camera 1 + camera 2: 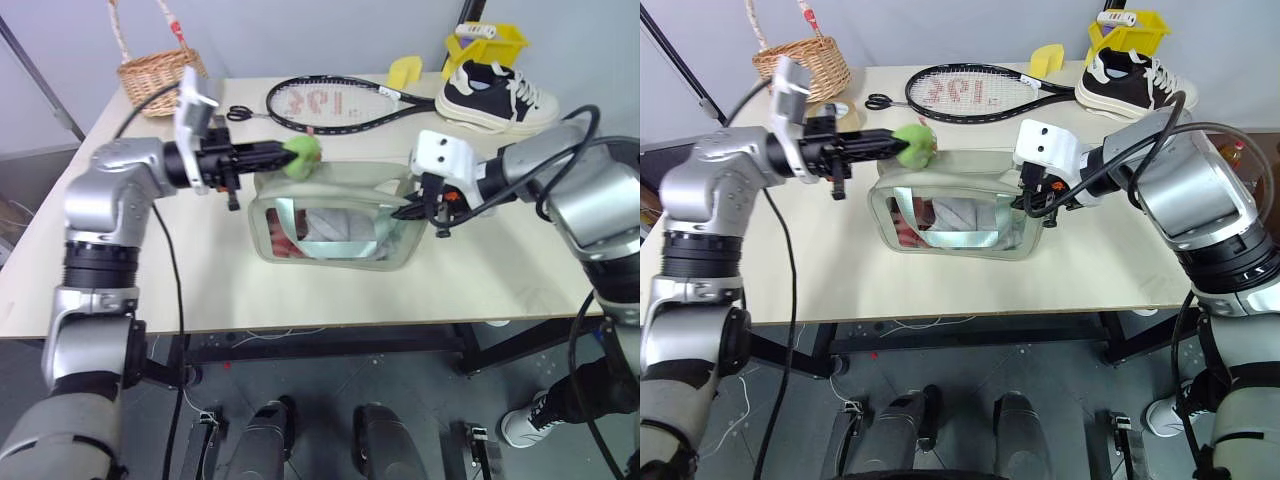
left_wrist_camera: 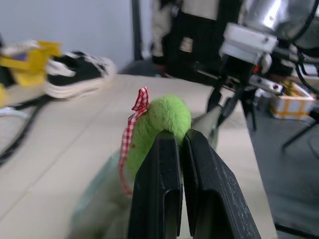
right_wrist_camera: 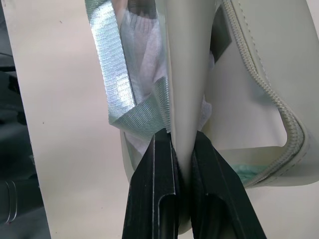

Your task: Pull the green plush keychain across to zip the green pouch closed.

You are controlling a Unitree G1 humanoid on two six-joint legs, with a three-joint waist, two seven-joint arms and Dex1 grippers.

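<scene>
The green pouch (image 1: 330, 232) lies mid-table, a pale boxy bag with a clear window and strap bands. Above its left top corner sits the green plush keychain (image 1: 304, 155), a fuzzy lime charm with a red checked ribbon (image 2: 135, 117). My left gripper (image 1: 288, 153) reaches in level from the left and is shut on the keychain (image 2: 164, 117), its fingers (image 2: 159, 184) pinching the plush. My right gripper (image 1: 408, 211) is shut on the pouch's right end; the right wrist view shows the pouch wall (image 3: 187, 74) clamped between the fingers (image 3: 154, 194), with the zipper track (image 3: 259, 84) beside it.
Behind the pouch lie a tennis racket (image 1: 320, 103) and scissors (image 1: 240, 113). A wicker basket (image 1: 160, 70) stands at the back left. A sneaker (image 1: 495, 97), a yellow bin (image 1: 490, 45) and a yellow piece (image 1: 405, 70) sit at the back right. The table's front edge (image 1: 300, 325) is near.
</scene>
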